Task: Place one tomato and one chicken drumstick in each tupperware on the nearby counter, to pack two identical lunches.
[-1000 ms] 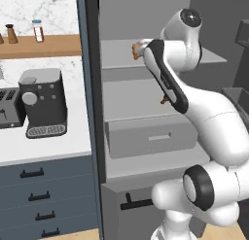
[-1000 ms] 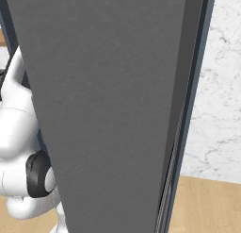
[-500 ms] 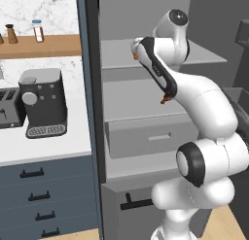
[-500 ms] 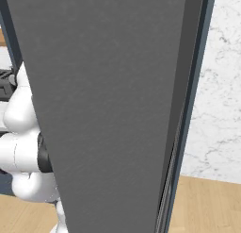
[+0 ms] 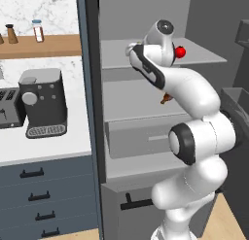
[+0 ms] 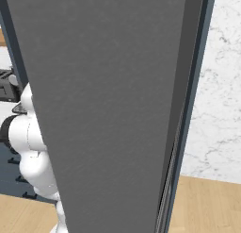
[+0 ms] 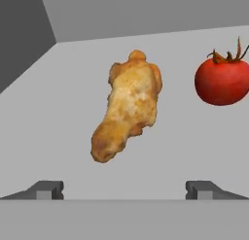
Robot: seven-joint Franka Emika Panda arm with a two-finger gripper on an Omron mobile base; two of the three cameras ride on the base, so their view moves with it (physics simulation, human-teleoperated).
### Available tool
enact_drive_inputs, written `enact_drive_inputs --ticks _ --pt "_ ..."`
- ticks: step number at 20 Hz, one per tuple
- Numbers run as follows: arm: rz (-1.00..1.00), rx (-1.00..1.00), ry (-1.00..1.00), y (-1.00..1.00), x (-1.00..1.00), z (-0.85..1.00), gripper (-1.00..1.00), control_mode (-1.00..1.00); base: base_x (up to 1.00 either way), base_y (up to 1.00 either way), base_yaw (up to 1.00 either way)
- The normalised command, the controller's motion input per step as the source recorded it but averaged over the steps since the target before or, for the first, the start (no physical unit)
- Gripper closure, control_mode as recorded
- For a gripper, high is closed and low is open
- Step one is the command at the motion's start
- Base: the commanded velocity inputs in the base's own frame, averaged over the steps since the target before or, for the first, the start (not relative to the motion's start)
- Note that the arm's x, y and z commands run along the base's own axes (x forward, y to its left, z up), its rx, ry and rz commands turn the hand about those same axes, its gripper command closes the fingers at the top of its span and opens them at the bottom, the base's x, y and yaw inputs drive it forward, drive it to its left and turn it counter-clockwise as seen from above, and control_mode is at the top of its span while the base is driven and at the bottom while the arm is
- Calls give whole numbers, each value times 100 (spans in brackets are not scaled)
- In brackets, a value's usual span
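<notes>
With the hand reaching into the open fridge [image 5: 146,20], the gripper [image 7: 124,188] hangs just short of a chicken drumstick [image 7: 127,105] on a grey shelf [image 7: 58,112], its two tips spread wide and holding nothing. In the hand view the drumstick lies straight ahead of the tips and between their lines, thick end farther off, narrow end nearer and leaning toward the left tip. A tomato [image 7: 222,80] sits beyond the right tip and a little farther in, apart from the drumstick.

The step in hand looks like the pickup of that drumstick. To do it well, I would carry the hand forward along its own axis until the tips straddle the meat, aiming at the thicker middle instead of the thin near end, which could slip out as the jaws close. The piece lies slanted across the opening, so a small roll of the wrist to square the jaws across its width should give a firmer hold. The right tip should keep off the tomato, since a nudge could send it rolling along the shelf.

In the left base view the arm bends into the fridge's upper shelf [image 5: 121,57], with the tomato [image 5: 180,52] at its right. The counter [image 5: 44,146] lies off to the left; no tupperware is seen, so the carry will call for a wide swing
</notes>
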Motion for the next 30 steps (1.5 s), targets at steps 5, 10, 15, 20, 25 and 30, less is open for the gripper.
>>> enact_drive_inputs --ticks 5,10,15,20,25,30 --pt "-4 0 0 9 70 -14 -100 -100 0 0 0" --pt "-4 0 0 1 68 -7 -100 -100 0 0 0" --pt "-4 0 0 0 60 -7 -100 -100 0 0 0" --pt "-1 0 -2 0 17 -13 100 -100 0 0 0" --pt "2 0 -17 0 0 -23 100 -100 0 0 0" --pt "1 -1 -16 0 -42 -18 100 -100 0 0 0"
